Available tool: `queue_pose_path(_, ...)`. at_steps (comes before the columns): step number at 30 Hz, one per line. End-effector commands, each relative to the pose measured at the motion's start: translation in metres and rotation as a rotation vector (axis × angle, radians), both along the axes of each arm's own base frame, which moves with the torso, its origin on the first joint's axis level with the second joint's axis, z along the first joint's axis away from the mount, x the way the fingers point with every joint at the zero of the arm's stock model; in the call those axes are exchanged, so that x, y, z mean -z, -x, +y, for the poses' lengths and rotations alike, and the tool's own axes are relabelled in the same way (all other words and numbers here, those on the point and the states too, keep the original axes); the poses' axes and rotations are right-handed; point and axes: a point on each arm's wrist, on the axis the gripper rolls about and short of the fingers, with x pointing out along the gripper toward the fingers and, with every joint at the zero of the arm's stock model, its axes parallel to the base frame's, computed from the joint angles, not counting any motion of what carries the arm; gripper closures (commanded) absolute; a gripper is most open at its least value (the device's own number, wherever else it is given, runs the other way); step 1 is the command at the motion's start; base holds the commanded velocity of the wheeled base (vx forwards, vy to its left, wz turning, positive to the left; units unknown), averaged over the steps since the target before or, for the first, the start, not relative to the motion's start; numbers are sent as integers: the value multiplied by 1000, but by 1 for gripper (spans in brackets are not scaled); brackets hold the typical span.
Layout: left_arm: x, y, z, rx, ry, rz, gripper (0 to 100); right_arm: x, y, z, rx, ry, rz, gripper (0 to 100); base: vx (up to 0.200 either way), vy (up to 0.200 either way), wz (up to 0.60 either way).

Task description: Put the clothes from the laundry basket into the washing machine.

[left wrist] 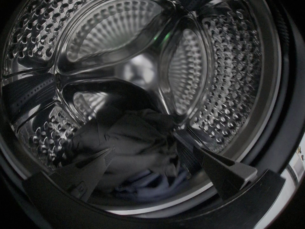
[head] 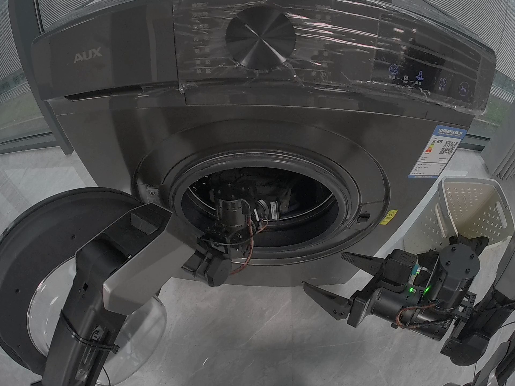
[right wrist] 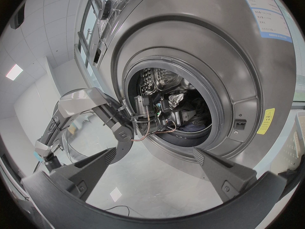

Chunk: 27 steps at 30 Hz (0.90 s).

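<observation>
Grey washer [head: 279, 130] fills the middle, its round door [head: 32, 264] swung wide open left of the washer and the white basket [head: 472, 205] standing just beside the washer's right front corner. Down in the washer's drum [left wrist: 222, 64] lies a crumpled heap of dark grey and bluish clothes [left wrist: 136, 134], and the left gripper [left wrist: 153, 147] is right in the washer's mouth, near that heap, fingers spread, holding nothing. Right gripper [head: 324, 271] hangs outside, low before the washer's front, spread wide and empty too.
</observation>
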Motion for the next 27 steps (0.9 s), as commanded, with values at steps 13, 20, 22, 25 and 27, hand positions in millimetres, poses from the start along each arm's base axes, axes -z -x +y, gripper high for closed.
queue_pose_path(13,-83,213,37,272,70,32,0,-17,21,-21,17,-36,-36,0,0,0,0)
queue_pose_path(20,-98,277,106,272,67,35,0,-21,43,-44,38,-56,-21,0,0,0,0)
queue_pose_path(22,-92,284,115,277,54,56,0,-23,45,-49,57,-62,-33,0,0,0,0)
queue_pose_path(25,-84,290,121,262,25,70,0,-30,44,-58,98,-80,-62,0,0,0,0)
queue_pose_path(27,-82,293,126,247,26,69,0,-34,44,-66,140,-87,-87,0,0,0,0)
